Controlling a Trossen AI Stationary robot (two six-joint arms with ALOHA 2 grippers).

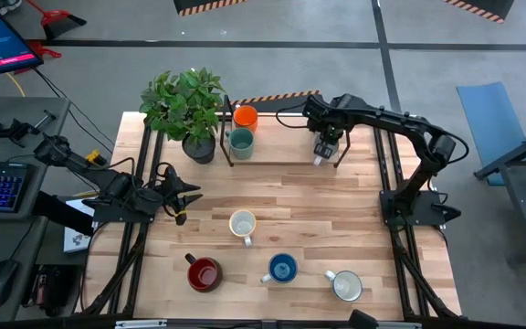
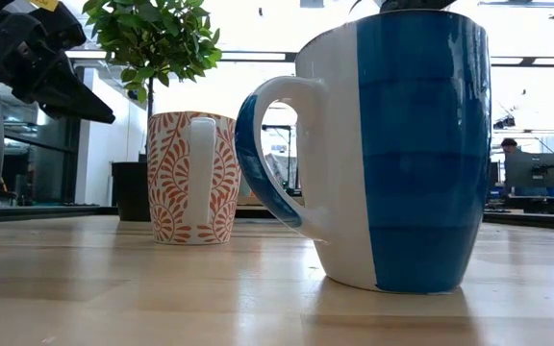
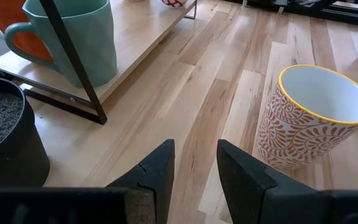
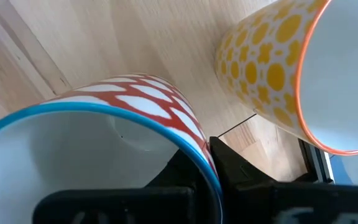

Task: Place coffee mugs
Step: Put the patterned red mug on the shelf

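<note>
— Where did you have open room, and what hemmed you in?

— Your left end effector point(image 1: 188, 194) hung near the left edge of the surface point(image 1: 354, 219), fingers apart and holding nothing. Bare wood ran between it and the low shelf point(image 1: 281, 163) at the rear. The black plant pot point(image 1: 199, 148) stood just beside the shelf's left end. The red mug point(image 1: 203, 272), the blue mug point(image 1: 282, 268) and the white mug point(image 1: 345, 285) lined the front, near that edge.

— And the right side?

— Your right end effector point(image 1: 325, 153) was over the shelf's right end, clamped on the rim of a red-latticed mug point(image 4: 148, 93) with a blue lip. A yellow-spotted mug point(image 4: 260, 68) stood just beside it. Only the right wrist view showed you those patterns clearly.

— Anything else that one camera gave you alone?

— The left wrist view showed the leaf-patterned mug point(image 3: 312, 118) standing mid-surface ahead of the parted fingers point(image 3: 157, 171). It also showed the teal mug point(image 3: 79, 37) on the shelf in front of the orange mug point(image 3: 8, 18), behind a black frame post point(image 3: 73, 59).
</note>
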